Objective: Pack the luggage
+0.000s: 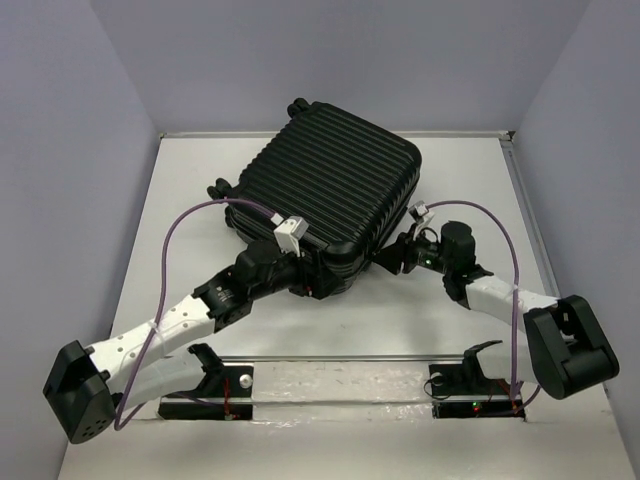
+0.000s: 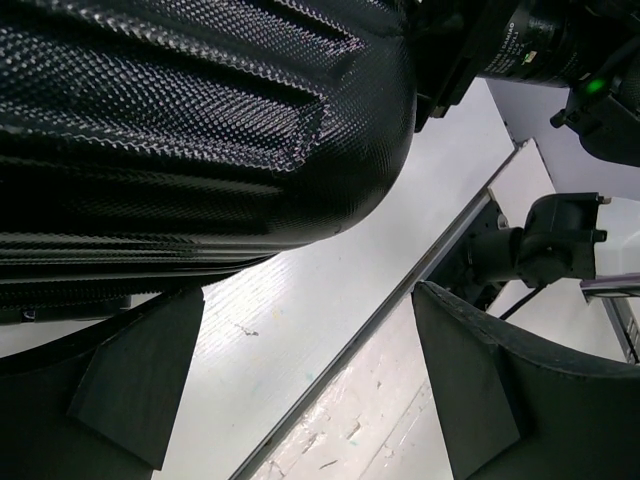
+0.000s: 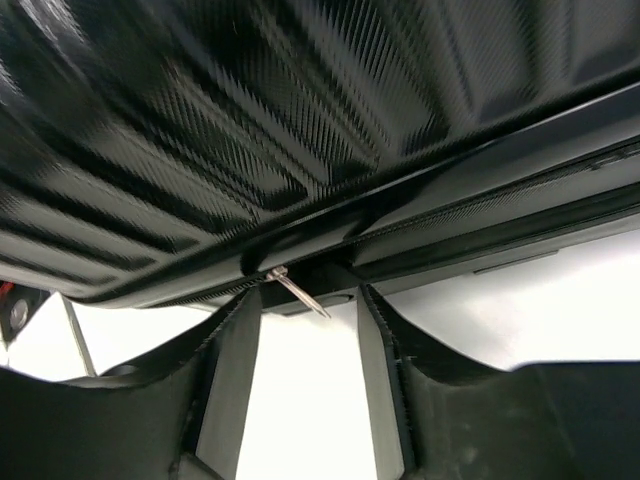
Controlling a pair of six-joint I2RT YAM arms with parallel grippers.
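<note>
Now | luggage point(image 1: 325, 195) closed on table point(image 1: 470, 200) | zipper pull point(image 3: 297, 288) between right end effector point(image 3: 310, 305) fingers

No text, label, brand or number that I can read, in any view. Only candidate: tiny white marks on black round part point(image 2: 530, 50) of my right arm, at top edge of left wrist view. Too small and blurred, cannot tell letters. Luggage point(image 1: 330, 190) shell shows only ribs and weave pattern.
</note>
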